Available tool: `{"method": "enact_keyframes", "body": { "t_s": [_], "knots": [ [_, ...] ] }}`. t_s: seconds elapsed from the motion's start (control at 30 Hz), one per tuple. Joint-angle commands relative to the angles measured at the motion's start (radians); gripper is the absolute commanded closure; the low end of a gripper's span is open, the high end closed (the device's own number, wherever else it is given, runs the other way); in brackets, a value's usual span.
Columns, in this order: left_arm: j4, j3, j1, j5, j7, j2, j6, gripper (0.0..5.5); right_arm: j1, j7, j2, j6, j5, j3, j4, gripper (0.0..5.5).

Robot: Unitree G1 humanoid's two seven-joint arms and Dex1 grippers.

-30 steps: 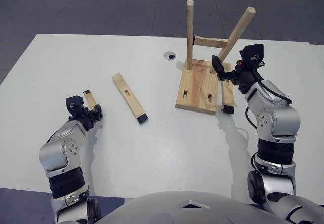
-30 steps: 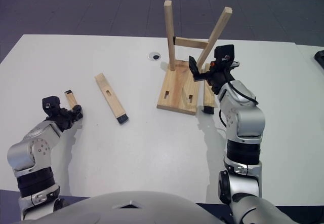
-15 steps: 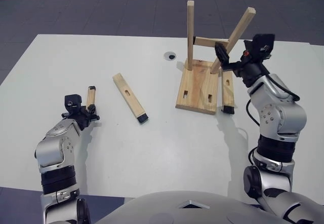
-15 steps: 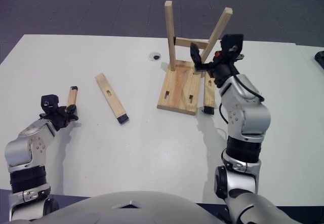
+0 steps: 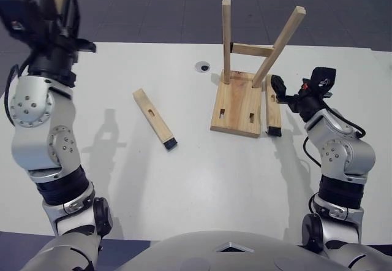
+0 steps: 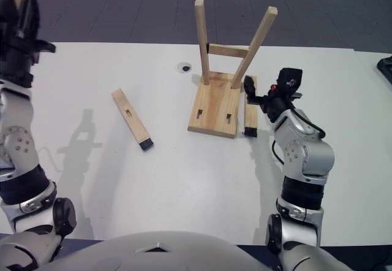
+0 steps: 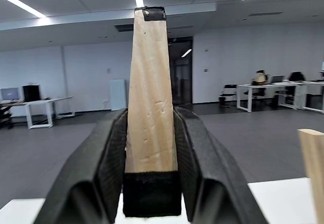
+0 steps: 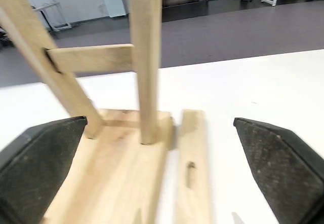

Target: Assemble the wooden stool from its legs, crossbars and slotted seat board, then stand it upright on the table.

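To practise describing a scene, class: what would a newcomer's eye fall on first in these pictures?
The half-built stool right of the table's centre: two legs joined by a crossbar stand up from the flat seat board. At the left, the left gripper hangs high above the table, jaws shut on a wooden piece.

Left gripper (image 7: 150, 115) high, clamped on a leg (image 7: 150, 67); right gripper (image 5: 298, 89) low, spread wide.

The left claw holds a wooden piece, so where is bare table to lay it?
Free: table left of the loose leg, and the near strip. Crowded: around the seat board, with second leg and the right claw beside it.
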Motion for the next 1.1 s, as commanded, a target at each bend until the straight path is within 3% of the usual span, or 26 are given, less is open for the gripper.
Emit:
{"method": "enact_keyframes", "body": {
  "t_s": [0.03, 0.27, 0.5, 0.9, 1.1],
  "knots": [
    [0.034, -0.237, 0.052, 0.078, -0.102, -0.017, -0.072, 4.19, -0.085, 0.108, -0.031, 0.059, 0.37, -0.106, -0.179, 0.1],
    [0.14, -0.411, 0.05, 0.203, -0.172, -0.039, -0.219, 4.19, -0.235, 0.086, -0.097, 0.1, 0.61, -0.07, -0.112, 0.1],
    [0.112, -0.482, 0.049, 0.244, -0.182, -0.096, -0.247, 4.19, -0.262, 0.09, -0.06, 0.053, 0.527, 0.049, 0.03, 0.1],
    [0.103, -0.519, 0.046, 0.283, -0.198, -0.127, -0.246, 4.19, -0.27, 0.13, -0.002, 0.017, 0.492, 0.097, 0.131, 0.1],
    [0.114, -0.532, 0.048, 0.304, -0.202, -0.139, -0.254, 4.19, -0.27, 0.127, 0.02, 0.017, 0.502, 0.1, 0.119, 1.02]
  ]
}}
